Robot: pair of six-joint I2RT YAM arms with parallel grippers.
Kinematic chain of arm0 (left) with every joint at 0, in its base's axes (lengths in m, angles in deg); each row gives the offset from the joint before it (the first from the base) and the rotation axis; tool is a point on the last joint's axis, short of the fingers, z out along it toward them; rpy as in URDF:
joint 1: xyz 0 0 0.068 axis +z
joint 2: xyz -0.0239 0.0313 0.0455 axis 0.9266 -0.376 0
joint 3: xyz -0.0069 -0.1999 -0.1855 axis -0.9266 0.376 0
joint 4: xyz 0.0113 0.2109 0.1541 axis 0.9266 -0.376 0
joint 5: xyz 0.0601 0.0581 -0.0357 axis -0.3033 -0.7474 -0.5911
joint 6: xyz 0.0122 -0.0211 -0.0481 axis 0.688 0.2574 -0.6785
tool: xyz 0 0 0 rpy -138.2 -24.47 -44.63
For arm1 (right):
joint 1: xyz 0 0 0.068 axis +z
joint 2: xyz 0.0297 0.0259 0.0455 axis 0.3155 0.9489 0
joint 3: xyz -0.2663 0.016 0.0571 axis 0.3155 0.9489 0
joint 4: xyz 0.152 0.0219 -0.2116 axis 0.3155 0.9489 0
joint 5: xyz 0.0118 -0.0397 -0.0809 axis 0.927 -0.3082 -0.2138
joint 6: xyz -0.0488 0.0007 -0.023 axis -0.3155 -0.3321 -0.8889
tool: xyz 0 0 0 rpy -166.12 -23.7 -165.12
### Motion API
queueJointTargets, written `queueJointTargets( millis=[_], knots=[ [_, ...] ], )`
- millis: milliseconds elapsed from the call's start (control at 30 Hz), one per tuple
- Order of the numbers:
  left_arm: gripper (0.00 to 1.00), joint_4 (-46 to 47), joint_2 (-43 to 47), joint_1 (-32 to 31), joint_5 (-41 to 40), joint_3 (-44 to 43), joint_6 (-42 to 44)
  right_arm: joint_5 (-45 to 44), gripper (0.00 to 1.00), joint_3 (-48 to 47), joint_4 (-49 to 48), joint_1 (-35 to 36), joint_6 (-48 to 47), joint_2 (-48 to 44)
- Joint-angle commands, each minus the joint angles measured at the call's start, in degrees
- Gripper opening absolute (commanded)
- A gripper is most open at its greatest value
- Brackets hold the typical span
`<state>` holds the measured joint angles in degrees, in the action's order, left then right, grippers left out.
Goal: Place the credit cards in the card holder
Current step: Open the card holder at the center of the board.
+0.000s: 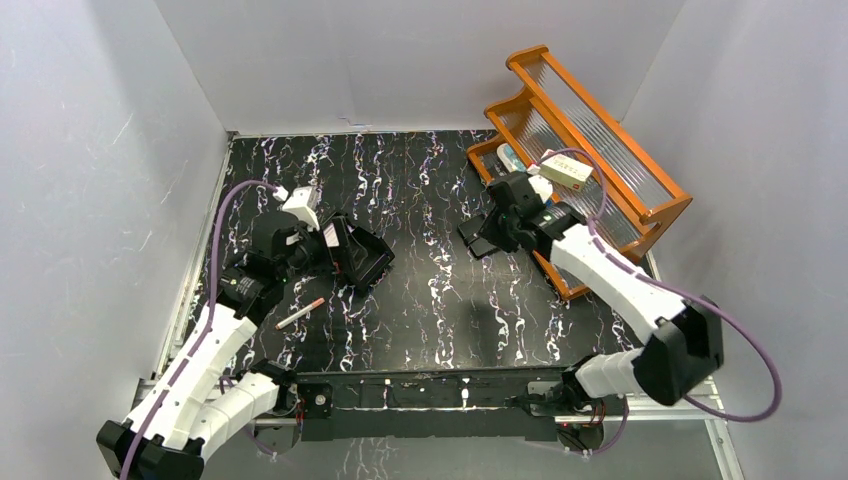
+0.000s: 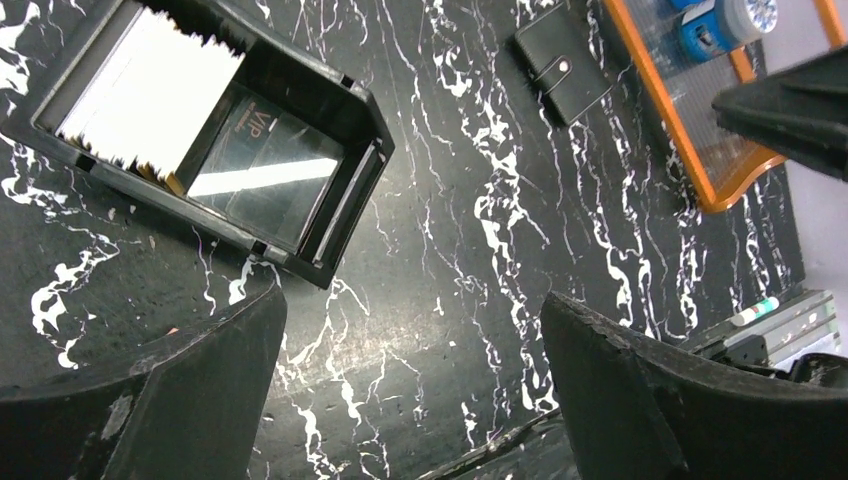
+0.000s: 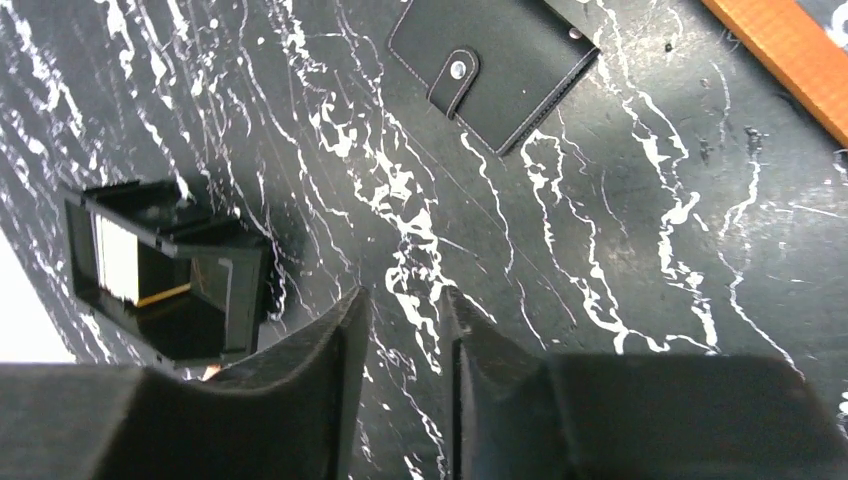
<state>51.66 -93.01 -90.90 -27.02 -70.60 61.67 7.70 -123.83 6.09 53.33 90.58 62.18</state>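
Note:
The credit cards (image 2: 150,95) stand as a pale stack on edge inside an open black plastic box (image 2: 340,215), beside a dark card marked VIP (image 2: 262,150). The card holder (image 3: 495,62), a small black wallet with its snap tab fastened, lies closed on the marbled table near the orange rack. My left gripper (image 2: 415,350) hovers wide open just beside the box, with nothing between its fingers. My right gripper (image 3: 405,310) hangs above the table a little short of the card holder (image 1: 472,238). Its fingers stand a narrow gap apart with only table between them.
An orange wooden rack (image 1: 590,150) leans at the back right, holding a cream-and-red carton (image 1: 567,170) and blue-capped items (image 2: 712,25). A thin pen-like stick (image 1: 300,313) lies near the left arm. White walls enclose the table on three sides.

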Motion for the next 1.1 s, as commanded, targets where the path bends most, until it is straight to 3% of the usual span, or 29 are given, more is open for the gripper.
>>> queueJointTargets(
  millis=[0,133,267,533,1067],
  knots=[
    [0.99,2.9,1.8,0.3,1.6,2.8,1.8,-3.8,0.37,-4.3,-2.6,-0.2,5.3,6.7],
    [0.99,4.1,3.3,0.3,0.2,6.0,2.6,-9.2,0.36,-5.4,-4.1,-0.1,8.0,13.6],
    [0.99,6.6,5.2,0.3,4.0,9.5,3.6,-12.4,0.36,-8.4,-3.9,-0.2,10.0,20.5],
    [0.99,7.9,8.6,0.3,5.5,10.8,5.0,-11.6,0.35,-17.0,-1.9,-1.3,11.1,33.0],
    [0.99,7.9,9.2,0.3,6.6,11.0,6.6,-12.0,0.38,-22.3,4.5,-2.1,17.3,41.6]
  ],
)
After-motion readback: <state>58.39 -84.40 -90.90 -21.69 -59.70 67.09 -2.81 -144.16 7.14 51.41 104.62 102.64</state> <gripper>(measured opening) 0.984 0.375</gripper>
